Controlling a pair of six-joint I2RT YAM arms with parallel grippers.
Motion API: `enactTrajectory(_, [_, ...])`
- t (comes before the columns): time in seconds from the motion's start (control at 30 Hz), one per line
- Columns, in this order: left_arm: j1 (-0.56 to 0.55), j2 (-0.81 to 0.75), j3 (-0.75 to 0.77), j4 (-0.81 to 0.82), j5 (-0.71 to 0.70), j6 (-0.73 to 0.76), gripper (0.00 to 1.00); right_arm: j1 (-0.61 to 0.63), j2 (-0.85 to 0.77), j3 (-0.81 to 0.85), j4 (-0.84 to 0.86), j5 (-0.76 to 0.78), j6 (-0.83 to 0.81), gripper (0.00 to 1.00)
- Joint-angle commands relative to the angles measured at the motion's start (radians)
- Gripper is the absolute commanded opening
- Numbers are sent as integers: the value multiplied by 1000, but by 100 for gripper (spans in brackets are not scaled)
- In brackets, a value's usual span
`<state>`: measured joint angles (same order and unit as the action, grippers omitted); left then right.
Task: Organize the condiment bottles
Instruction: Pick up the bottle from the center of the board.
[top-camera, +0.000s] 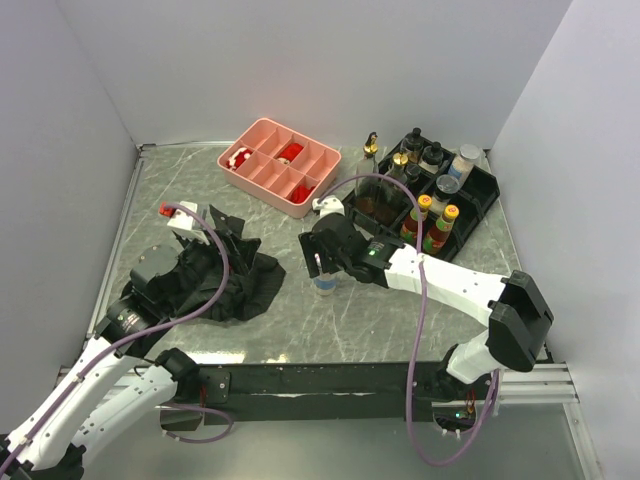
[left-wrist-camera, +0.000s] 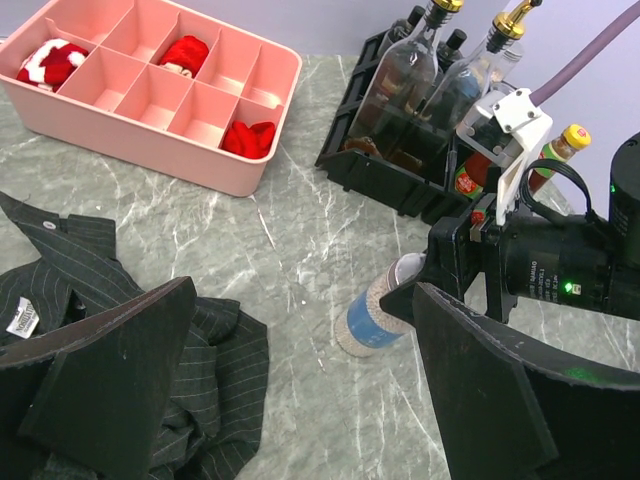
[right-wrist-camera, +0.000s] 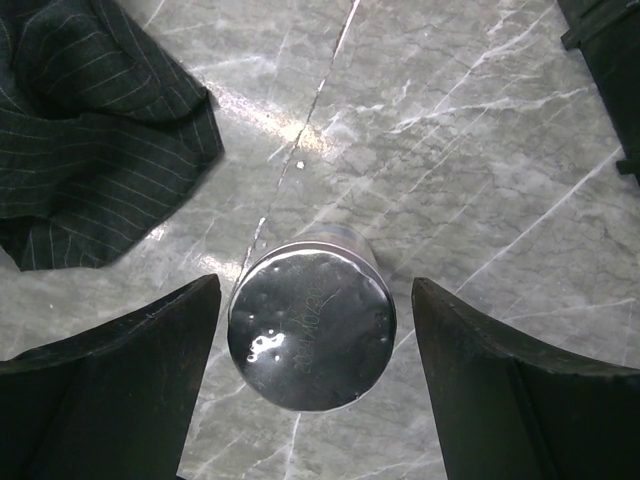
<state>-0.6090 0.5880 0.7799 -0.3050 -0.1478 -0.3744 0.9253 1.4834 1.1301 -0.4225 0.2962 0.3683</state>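
Right hand hangs released over a pale shaker with a blue label and a shiny grey lid. Its two fingers are spread to either side of the lid, with a narrow gap showing on each side. The shaker stands upright and alone on the grey marbled desk, between the black cloth and the black rack, just in front of the pink tray.

The other condiment bottles crowd the rack at the far right corner of the desk. Clear gold-spouted bottles are at its left end and two yellow-capped sauce bottles stand side by side at its near edge. Black-lidded jars and a second grey-lidded shaker are toward the back.

The left hand is likewise released, fingers wide apart and holding nothing, poised above the crumpled pinstriped cloth on the left of the desk. Red pieces lie in several compartments of the pink tray, which sits toward the far edge, apart from the cloth
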Motion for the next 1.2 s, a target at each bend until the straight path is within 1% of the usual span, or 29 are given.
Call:
enactTrajectory(0.0, [3,1,16,12,-13,23,96,7,9,-12,39,15,11,86])
enactTrajectory(0.27, [3,-5,13,14,-27,26,97,7,17,-10,27,20,21,85])
enactTrajectory(0.57, [2,-8,13,12,-36,29,96,7,34,-20,22,20,41,87])
enactTrajectory(0.67, [2,-11,13,7,-39,31,96,7,28,-27,25,20,41,80])
enactTrajectory(0.7, [2,-13,13,7,-42,34,96,7,15,-30,27,20,40,74])
enactTrajectory(0.77, [3,-14,10,9,-44,32,96,7,6,-26,15,24,41,67])
enactTrajectory(0.8, [3,-16,10,12,-44,32,96,7,-1,-20,1,30,43,61])
enactTrajectory(0.87, [2,-14,13,9,-45,34,96,4,-14,0,-57,73,49,54])
enactTrajectory(0.9, [3,-14,13,9,-48,35,96,3,-29,5,-77,86,52,49])
enactTrajectory(0.93, [3,-14,13,9,-49,35,97,0,-38,10,-117,99,57,47])
enactTrajectory(0.97, [3,-14,13,10,-49,35,96,-3,-49,20,-134,104,57,42])
enactTrajectory(1.07, [3,-14,13,7,-55,37,96,-9,-97,60,-215,112,58,34])
enactTrajectory(1.1, [3,-13,13,6,-58,38,96,-11,-119,74,-237,121,63,33])
enactTrajectory(1.17, [3,-16,12,6,-61,37,96,-14,-155,130,-309,168,69,29])
